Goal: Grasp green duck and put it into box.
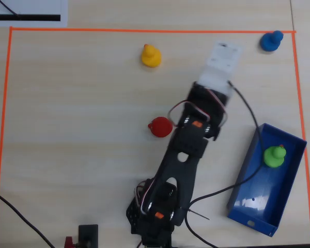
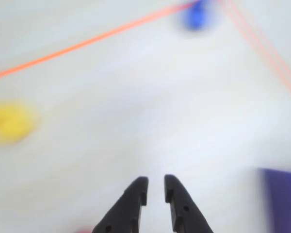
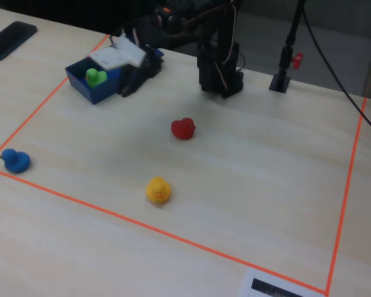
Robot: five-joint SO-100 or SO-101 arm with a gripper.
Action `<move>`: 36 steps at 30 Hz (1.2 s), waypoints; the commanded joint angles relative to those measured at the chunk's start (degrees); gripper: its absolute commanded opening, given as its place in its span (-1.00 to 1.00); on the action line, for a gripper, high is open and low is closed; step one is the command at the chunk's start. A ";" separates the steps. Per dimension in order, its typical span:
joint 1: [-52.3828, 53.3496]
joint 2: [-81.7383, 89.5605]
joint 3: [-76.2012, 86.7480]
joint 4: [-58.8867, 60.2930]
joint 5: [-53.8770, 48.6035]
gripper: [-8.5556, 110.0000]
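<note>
Duck [image 1: 274, 155] sits in box [image 1: 248, 206]. Tool [image 2: 155, 190] empty, jaws narrow, above bench. Retreat high, avoiding the box wall.

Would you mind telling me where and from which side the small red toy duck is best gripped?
Grip the small red toy duck across its rounded body, coming from straight above: it stands upright and alone on the wooden table, nothing crowding it. Its narrower head would probably slip. The tool is empty, its jaws nearly together.
</note>
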 commanded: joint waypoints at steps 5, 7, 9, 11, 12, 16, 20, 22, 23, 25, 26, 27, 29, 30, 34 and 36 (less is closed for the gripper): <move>-25.93 28.56 25.22 14.77 0.44 -0.85; -28.12 35.51 32.70 17.67 0.35 -0.85; -28.65 42.71 39.38 19.95 0.26 -0.85; -27.95 49.13 44.30 23.73 0.00 -0.85; -27.51 52.21 46.49 25.40 -0.62 -0.85; -26.02 61.44 52.82 29.88 -2.11 -0.85; -25.14 65.65 57.39 30.41 -2.37 -0.85; -25.05 67.68 59.41 30.59 -2.37 -0.85; -25.05 68.55 60.38 30.67 -2.37 -0.85; -25.14 68.55 61.87 30.41 -2.46 -0.85; -25.14 68.55 62.49 30.50 -2.46 -0.85; -25.14 68.55 63.11 30.76 -2.46 -0.85; -25.14 68.55 64.60 31.03 -2.02 -0.85; -25.31 68.64 64.60 31.11 -1.14 -0.85; -27.07 68.64 64.60 31.20 0.18 -0.85; -27.51 68.64 64.60 31.20 0.18 -0.85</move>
